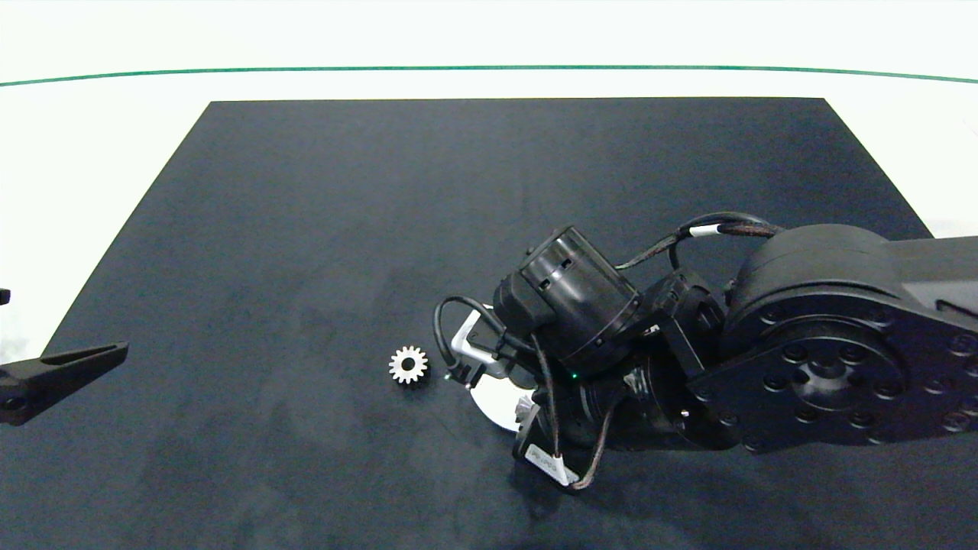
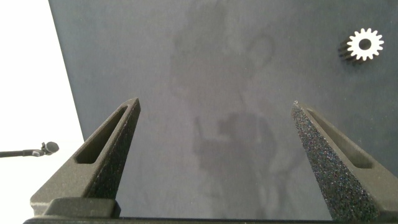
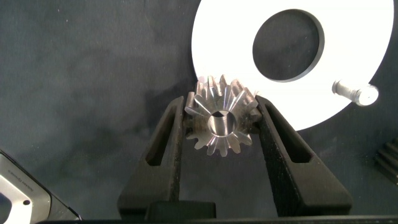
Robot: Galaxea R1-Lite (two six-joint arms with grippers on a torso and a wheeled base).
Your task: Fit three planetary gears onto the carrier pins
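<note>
While the right gripper [image 3: 221, 121] pinches 1 planetary gear [image 3: 219, 118] at the white disc's [image 3: 311, 102] 7 o'clock rim, its bore could miss the carrier pin [image 3: 354, 92] and jam. Left gripper [image 2: 214, 134] idles spread.

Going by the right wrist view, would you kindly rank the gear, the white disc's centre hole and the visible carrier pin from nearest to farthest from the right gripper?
1. Gear: clamped between the right gripper's fingers.
2. Centre hole: beyond the gear, in the white disc.
3. Carrier pin: at the disc's edge, off to the side.
</note>
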